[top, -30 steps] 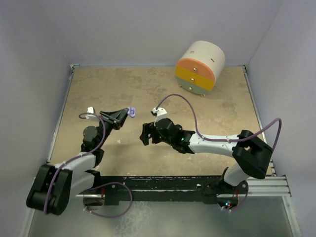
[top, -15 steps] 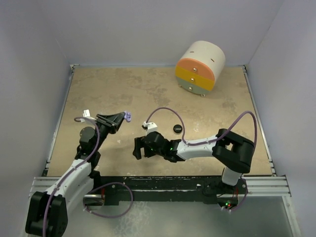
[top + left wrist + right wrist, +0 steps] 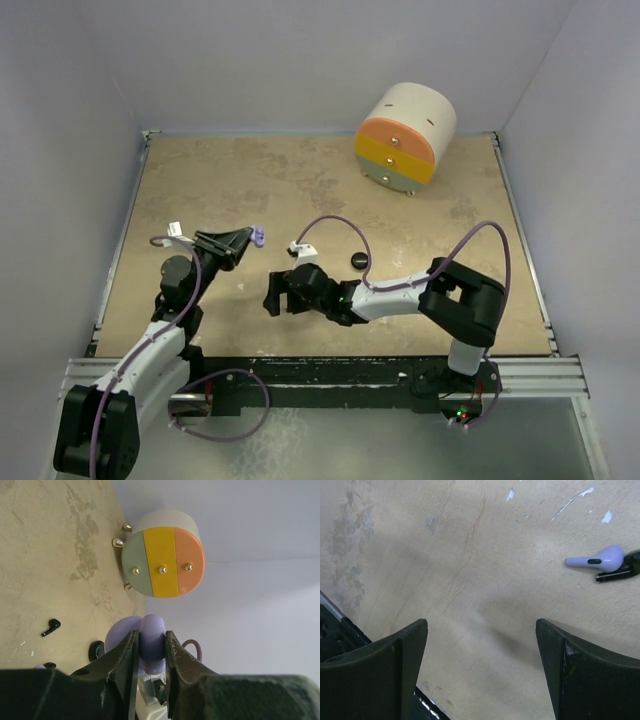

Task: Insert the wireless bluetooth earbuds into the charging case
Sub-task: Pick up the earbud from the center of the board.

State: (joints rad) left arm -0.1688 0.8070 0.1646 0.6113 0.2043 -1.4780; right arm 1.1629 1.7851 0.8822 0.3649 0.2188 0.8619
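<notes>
**Right hand moved over the loose earbuds**

The right hand [image 3: 480, 627], fingers spread wide and empty, had swung toward the front edge and hung low over the counter [image 3: 300, 180]. A lavender earbud [image 3: 597, 559] lay just past one fingertip, with a black earbud [image 3: 619, 570] against it. The move uncovered a black puck [image 3: 358, 260] beside its wrist. The left hand [image 3: 240, 241] stayed clenched on the lavender case [image 3: 150, 630], held off the counter. A pickup looked likely next.

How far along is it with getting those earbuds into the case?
Done: nothing visible yet. In hand: the left claw is shut on the lavender case. The right claw hangs open and empty over the table. Left: a lavender earbud and a black earbud beside it lie loose there.
</notes>
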